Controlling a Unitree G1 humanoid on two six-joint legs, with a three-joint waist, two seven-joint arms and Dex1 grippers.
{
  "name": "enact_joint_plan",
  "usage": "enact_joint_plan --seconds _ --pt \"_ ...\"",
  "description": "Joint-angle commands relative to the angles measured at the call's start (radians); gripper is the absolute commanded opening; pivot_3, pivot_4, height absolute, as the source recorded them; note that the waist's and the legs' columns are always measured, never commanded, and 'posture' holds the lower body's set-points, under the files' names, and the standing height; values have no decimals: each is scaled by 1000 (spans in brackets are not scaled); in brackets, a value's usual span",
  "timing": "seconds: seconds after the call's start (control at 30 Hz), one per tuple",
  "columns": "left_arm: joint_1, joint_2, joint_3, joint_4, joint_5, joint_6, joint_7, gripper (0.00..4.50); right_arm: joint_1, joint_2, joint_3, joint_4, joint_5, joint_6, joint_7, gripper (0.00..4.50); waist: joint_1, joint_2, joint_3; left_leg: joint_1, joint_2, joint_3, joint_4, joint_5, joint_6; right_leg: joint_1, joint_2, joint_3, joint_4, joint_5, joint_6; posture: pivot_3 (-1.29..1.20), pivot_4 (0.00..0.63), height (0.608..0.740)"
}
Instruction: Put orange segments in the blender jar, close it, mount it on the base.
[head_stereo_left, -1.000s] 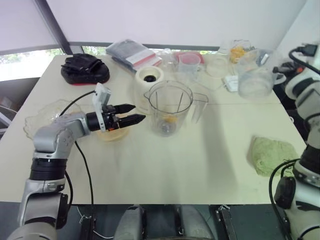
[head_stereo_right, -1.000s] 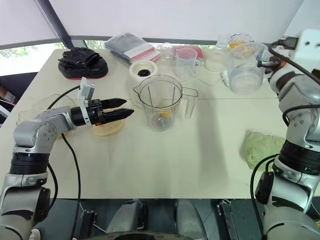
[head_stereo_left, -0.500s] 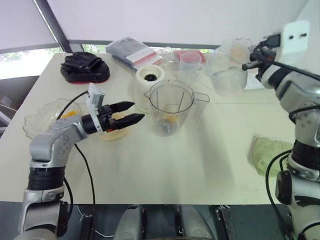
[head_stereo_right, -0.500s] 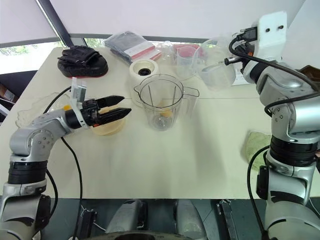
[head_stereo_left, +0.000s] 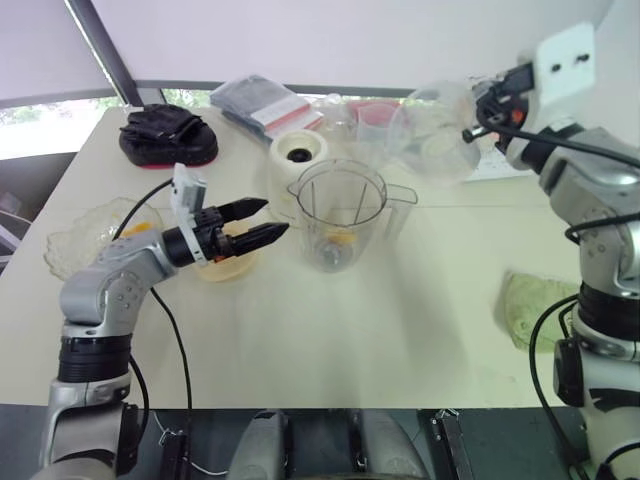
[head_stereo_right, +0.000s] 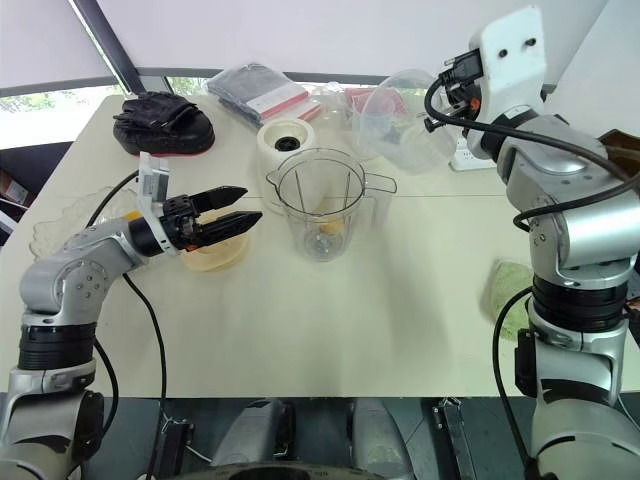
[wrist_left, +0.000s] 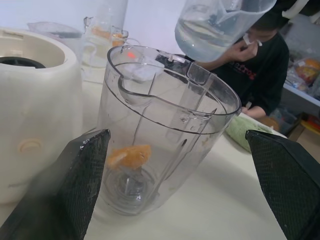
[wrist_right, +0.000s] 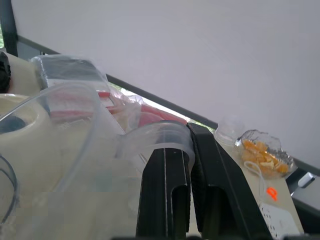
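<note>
Right gripper (wrist_right: 192, 150) pinches a clear water pitcher's (head_stereo_right: 405, 120) handle, held high — tilt risks spilling short of the blender jar (head_stereo_right: 322, 205).

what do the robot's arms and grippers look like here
Both arms are silver-grey metal segments with black joint bands and loose black cables. Each left gripper and right gripper has two black tapered fingers; a white camera bracket sits on each wrist, with orange cable connectors near the right one.
</note>
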Motion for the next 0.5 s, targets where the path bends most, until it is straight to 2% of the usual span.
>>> enact_joint_plan --seconds 0.03,0.5 --pt "-1 -1 0 -35 -11 -13 7 4500 -65 -7 5 -42 -37 -57 5 49 0 0 0 0 0 0 0 0 0 0 0 0 0 0 0 0 150 740" --pt "16 -2 8 -55 -15 -7 44 4500 -95 48 144 14 -165 -209 44 49 -1 0 0 0 0 0 0 0 0 -1 0 0 1 0 0 0 150 740"
